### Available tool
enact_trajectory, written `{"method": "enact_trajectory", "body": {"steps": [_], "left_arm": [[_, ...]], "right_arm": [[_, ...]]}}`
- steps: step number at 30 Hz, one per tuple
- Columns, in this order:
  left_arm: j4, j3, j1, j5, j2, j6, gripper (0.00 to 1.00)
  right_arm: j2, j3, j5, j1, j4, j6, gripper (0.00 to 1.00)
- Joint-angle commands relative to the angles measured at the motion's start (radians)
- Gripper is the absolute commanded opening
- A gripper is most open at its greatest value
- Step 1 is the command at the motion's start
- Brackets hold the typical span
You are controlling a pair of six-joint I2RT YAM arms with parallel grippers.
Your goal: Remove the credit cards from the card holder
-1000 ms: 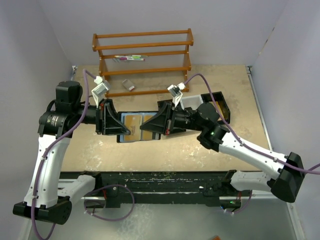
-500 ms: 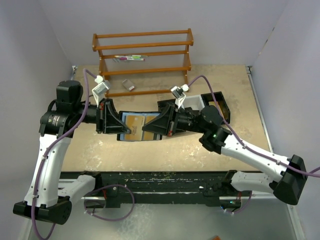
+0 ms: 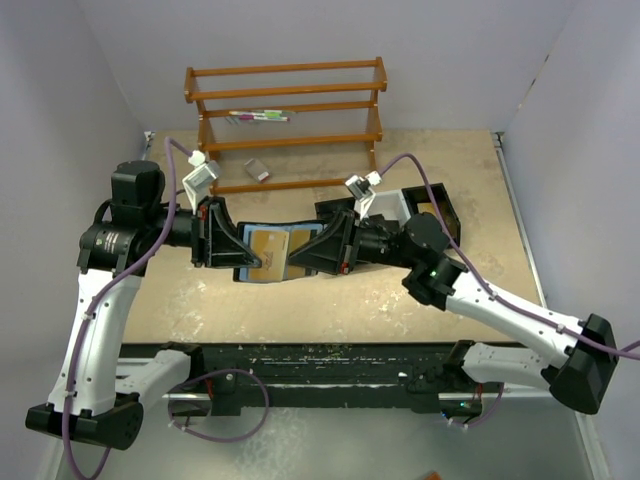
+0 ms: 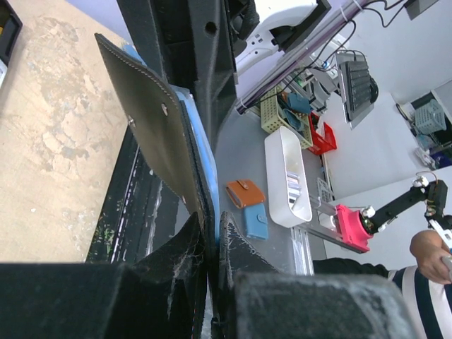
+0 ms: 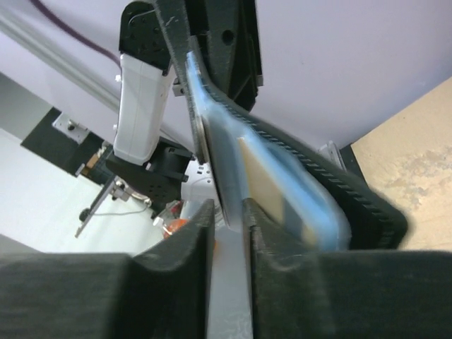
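The card holder (image 3: 250, 274) is a black wallet with blue lining, held open above the table between both grippers. Orange-tan credit cards (image 3: 268, 243) sit in its slots. My left gripper (image 3: 238, 252) is shut on its left flap; in the left wrist view the black outer face (image 4: 152, 120) with pale dots runs up from the left gripper (image 4: 212, 227). My right gripper (image 3: 300, 263) is slightly open at the right flap's edge. In the right wrist view, the right gripper's fingers stand apart around a thin grey-blue edge, with a tan card (image 5: 261, 185) and the black cover (image 5: 346, 194) just right of it.
A wooden rack (image 3: 285, 105) stands at the back with pens (image 3: 258, 117) on a shelf and a small grey-white block (image 3: 257, 170) under it. A black-and-white tray (image 3: 430, 205) lies behind the right arm. A black rail runs along the near edge.
The right arm has shifted slightly right, opening its gripper at the wallet's right flap. The wallet bends a little more. The left arm has stayed put.
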Motion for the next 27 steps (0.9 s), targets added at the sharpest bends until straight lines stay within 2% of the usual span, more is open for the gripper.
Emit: {"method": "enact_trajectory", "body": {"steps": [1, 7, 11, 15, 24, 27], "left_arm": [[0.044, 0.013, -0.006, 0.122, -0.022, -0.023, 0.11], [0.061, 0.014, -0.007, 0.113, -0.023, -0.042, 0.11], [0.078, 0.015, -0.007, 0.105, -0.025, -0.052, 0.12], [0.082, 0.009, -0.007, 0.095, -0.023, -0.052, 0.15], [0.081, -0.003, -0.007, 0.093, -0.032, -0.039, 0.30], [0.078, -0.003, -0.007, 0.101, -0.031, -0.039, 0.31]], "right_arm": [[0.036, 0.014, -0.018, -0.012, 0.111, 0.013, 0.32], [0.088, 0.046, -0.045, -0.012, 0.179, 0.047, 0.39], [0.102, 0.054, -0.049, -0.012, 0.191, 0.054, 0.39], [0.115, 0.060, -0.050, -0.012, 0.198, 0.061, 0.29], [0.103, 0.046, -0.063, -0.012, 0.165, 0.063, 0.03], [0.088, 0.027, -0.050, -0.012, 0.161, 0.060, 0.00]]}}
